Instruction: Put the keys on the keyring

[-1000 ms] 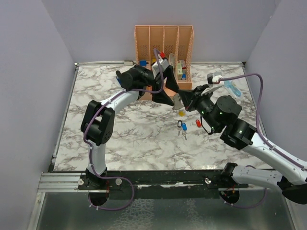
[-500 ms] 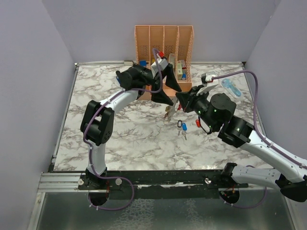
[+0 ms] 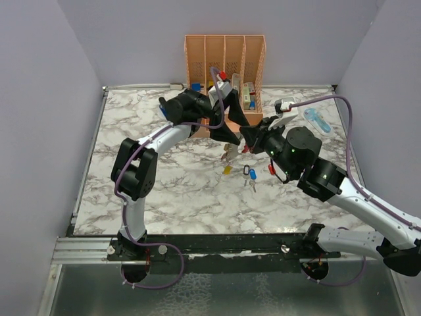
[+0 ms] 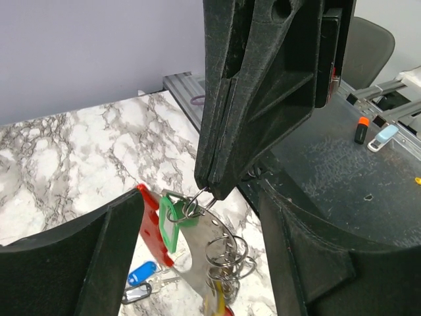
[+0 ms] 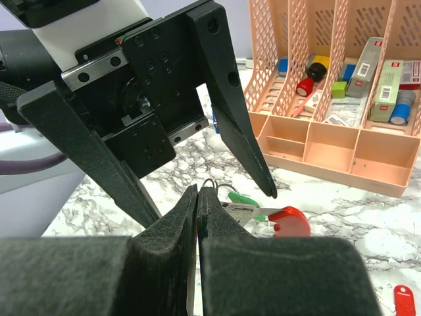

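My right gripper point(image 5: 198, 196) is shut on a small wire ring of the keyring point(image 4: 217, 247), a red curved clip point(image 4: 152, 227) with a grey metal plate and several rings. A green key point(image 4: 172, 220) hangs on it, a yellow key point(image 3: 227, 170) dangles lower. The bunch hangs above the marble table, between the fingers point(image 4: 99, 263) of my open left gripper point(image 4: 204, 263), which touch nothing. From above, the left gripper point(image 3: 230, 126) faces the right gripper point(image 3: 245, 141). Black point(image 3: 246, 171), blue point(image 3: 252, 176) and red point(image 3: 272, 168) keys lie on the table.
A peach slotted organizer point(image 3: 225, 46) with small colourful items stands at the back, just behind the left gripper. A long blue pen-like tool point(image 3: 317, 120) lies at the back right. Grey walls close in the table on three sides.
The right gripper has barely moved. The hanging bunch with the yellow key has shifted left and lower. The left arm has barely moved.
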